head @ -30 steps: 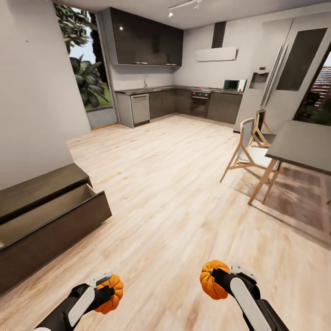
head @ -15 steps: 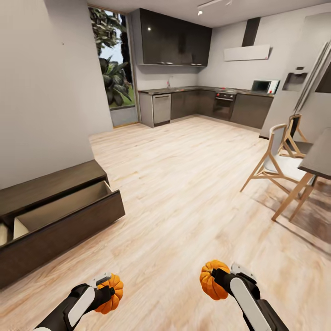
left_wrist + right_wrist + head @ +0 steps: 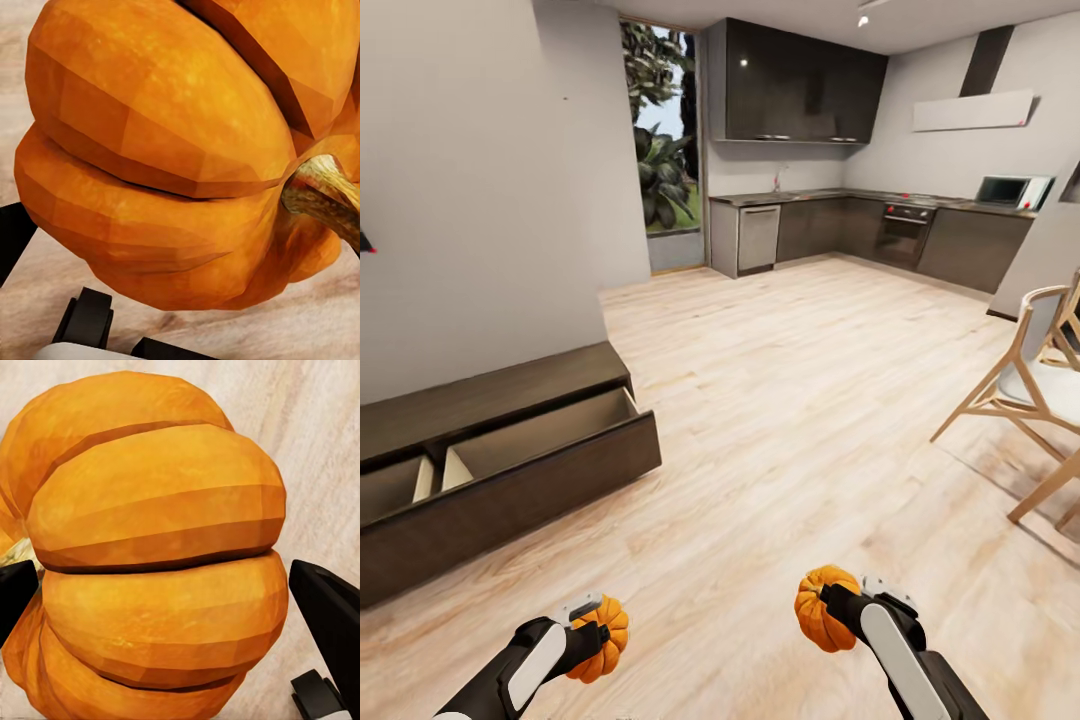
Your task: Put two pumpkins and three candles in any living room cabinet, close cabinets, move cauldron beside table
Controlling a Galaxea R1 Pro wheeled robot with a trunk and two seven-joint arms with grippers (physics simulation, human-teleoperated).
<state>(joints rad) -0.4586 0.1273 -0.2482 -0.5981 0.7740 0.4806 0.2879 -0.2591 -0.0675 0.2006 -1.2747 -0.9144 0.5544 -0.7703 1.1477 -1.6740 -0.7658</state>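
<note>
Each of my grippers carries a bright-orange ribbed pumpkin low in the head view. The left gripper (image 3: 596, 632) is shut on one pumpkin (image 3: 606, 640), whose orange body (image 3: 165, 150) and brown stem show close up in the left wrist view. The right gripper (image 3: 832, 606) is shut on the other pumpkin (image 3: 822, 606), whose ribs (image 3: 157, 562) show between the dark fingers (image 3: 330, 607) in the right wrist view. The long low dark-brown cabinet (image 3: 510, 395) stands at the left against the wall, its drawer (image 3: 540, 470) pulled out. No candle or cauldron is in view.
Light wooden floor (image 3: 780, 420) stretches ahead to a grey kitchen (image 3: 860, 225) at the back. A wooden chair (image 3: 1025, 390) stands at the right edge. A grey wall (image 3: 480, 200) rises behind the cabinet, with a window (image 3: 660, 150) beyond.
The whole view has swung to the left: the cabinet and kitchen have shifted right and the table has left the picture. Both grippers hold their pumpkins as before.
</note>
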